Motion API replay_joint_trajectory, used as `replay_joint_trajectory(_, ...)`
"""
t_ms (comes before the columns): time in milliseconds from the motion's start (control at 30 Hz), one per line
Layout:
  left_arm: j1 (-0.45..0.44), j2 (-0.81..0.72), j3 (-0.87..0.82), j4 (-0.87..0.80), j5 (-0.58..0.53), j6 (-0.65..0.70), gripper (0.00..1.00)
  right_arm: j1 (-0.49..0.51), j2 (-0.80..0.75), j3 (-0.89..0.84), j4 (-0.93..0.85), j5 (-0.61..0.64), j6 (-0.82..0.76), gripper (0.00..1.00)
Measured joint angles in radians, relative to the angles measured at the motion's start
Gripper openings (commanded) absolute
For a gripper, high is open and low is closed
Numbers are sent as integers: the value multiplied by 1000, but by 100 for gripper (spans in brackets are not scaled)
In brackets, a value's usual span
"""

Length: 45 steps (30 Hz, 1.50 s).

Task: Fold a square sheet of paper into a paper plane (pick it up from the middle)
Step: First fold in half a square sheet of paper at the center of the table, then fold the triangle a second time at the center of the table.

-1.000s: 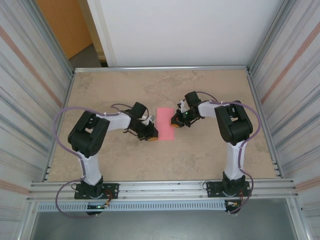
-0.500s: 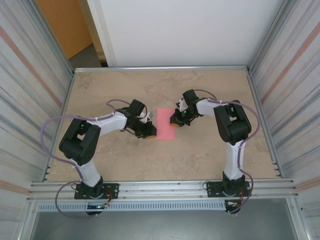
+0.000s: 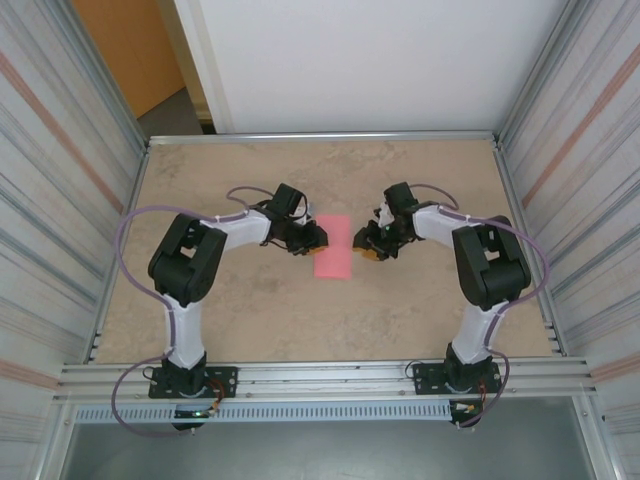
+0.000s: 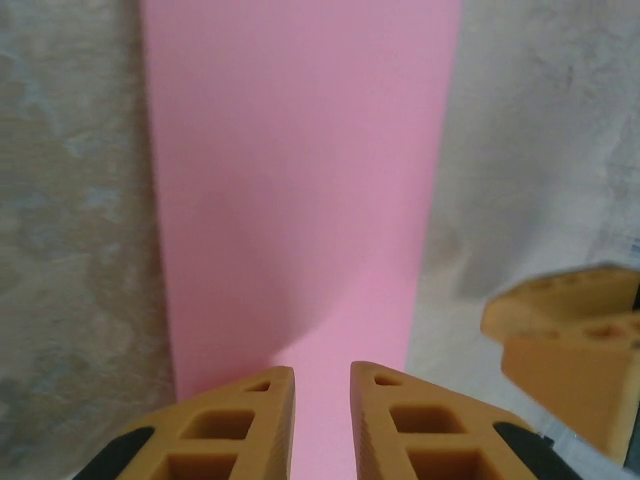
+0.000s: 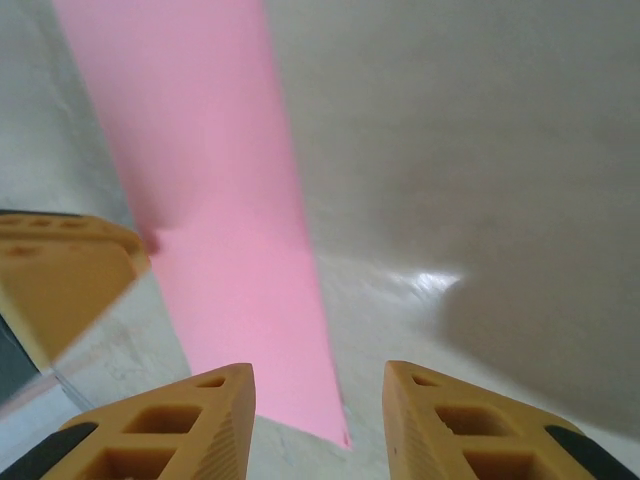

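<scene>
Lying flat near the middle of the mottled beige table (image 3: 250,320) is the pink sheet of paper (image 3: 333,246). From overhead it reads as a narrow upright rectangle rather than a square. Both arms bend inward toward it from opposite sides. The left gripper (image 3: 314,238) sits at the sheet's left long edge, about midway along it. The right gripper (image 3: 371,250) is just beside the right long edge, with a thin strip of table between them. At this height the overhead camera is too far off to show how the claws stand.

The left wrist camera fills that in. Its two orange fingers (image 4: 230,430) are nearly together, with a slim gap through which pink shows. Nothing is pinched between them. The paper runs away from them as a smooth, unmarked band, and one finger of the other claw shows at the lower right.

The right wrist camera shows its own fingers (image 5: 170,430) clearly parted, wider than the left pair, and holding nothing. The sheet's near corner lies below the gap between them. The paper slants off to the upper left, past a finger of the left claw.
</scene>
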Motion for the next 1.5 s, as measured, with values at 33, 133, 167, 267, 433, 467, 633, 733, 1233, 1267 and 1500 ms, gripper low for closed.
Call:
replay_joint_trajectory(33, 5, 4, 0, 5, -1, -10, 22, 2, -9, -20, 0, -3, 11, 38)
replay_joint_trajectory(133, 19, 13, 3, 33, 1, -34, 22, 13, -18, -50, -10, -8, 24, 39)
replay_joint_trajectory(167, 24, 16, 3, 43, 1, -42, 22, 18, -19, -55, -9, -8, 26, 39)
replay_joint_trajectory(267, 29, 20, 3, 55, 0, -57, 22, 34, -20, -64, -9, -14, 26, 38)
replay_joint_trajectory(433, 29, 38, 5, 48, -1, -75, 22, 58, -19, -64, -8, -28, 26, 33)
replay_joint_trajectory(467, 29, 47, 6, 44, -2, -79, 22, 61, -19, -64, -7, -30, 27, 32)
replay_joint_trajectory(633, 29, 53, 19, 33, -3, -107, 21, 63, -18, -64, -5, -39, 34, 31)
replay_joint_trajectory(733, 32, 56, 19, 33, 2, -127, 21, 63, -14, -64, -5, -47, 34, 31)
replay_joint_trajectory(1233, 32, 61, 31, 16, 5, -139, 20, 69, 14, -64, 24, -103, 44, 21)
replay_joint_trajectory(1267, 32, 61, 31, 16, 5, -139, 20, 69, 14, -64, 28, -107, 44, 20)
replay_joint_trajectory(1500, 32, 61, 31, 16, 5, -139, 19, 68, 14, -64, 69, -122, 69, 15)
